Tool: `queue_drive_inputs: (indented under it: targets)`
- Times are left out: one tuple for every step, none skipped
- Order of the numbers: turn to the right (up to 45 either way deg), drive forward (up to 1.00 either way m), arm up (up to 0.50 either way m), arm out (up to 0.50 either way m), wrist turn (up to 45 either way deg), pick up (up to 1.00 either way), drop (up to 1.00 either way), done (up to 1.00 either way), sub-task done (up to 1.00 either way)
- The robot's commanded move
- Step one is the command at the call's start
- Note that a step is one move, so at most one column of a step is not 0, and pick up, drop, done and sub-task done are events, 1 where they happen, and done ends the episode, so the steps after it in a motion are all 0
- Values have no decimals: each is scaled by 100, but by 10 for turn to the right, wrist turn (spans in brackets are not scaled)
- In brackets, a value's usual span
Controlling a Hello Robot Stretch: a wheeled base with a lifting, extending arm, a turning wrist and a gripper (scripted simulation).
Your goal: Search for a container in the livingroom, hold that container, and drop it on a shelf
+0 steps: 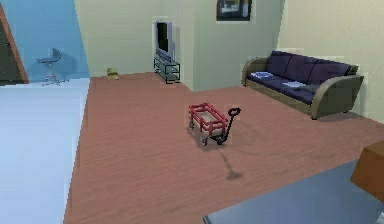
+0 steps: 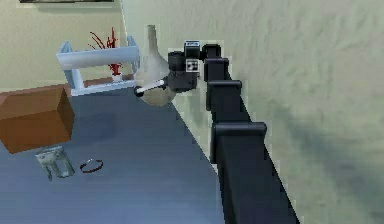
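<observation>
The gripper [image 2: 152, 89] is at a pale vase [image 2: 152, 50] short of the white shelf [image 2: 85, 57] (whether it holds it, I cannot tell), so the drop seems not yet done.

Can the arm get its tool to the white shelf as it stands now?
Probably not: the arm is already far out and the tool still appears short of the white shelf, with a beige vase at its tip; depth is unclear.

No legible text, label, number or sign anywhere.
</observation>
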Motion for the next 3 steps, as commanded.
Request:
queue_drive_inputs:
  targets:
    - [0,0,0,0,-450,0,0,0,0]
    - [0,0,0,0,-450,0,0,0,0]
    - [0,0,0,0,-60,0,0,0,0]
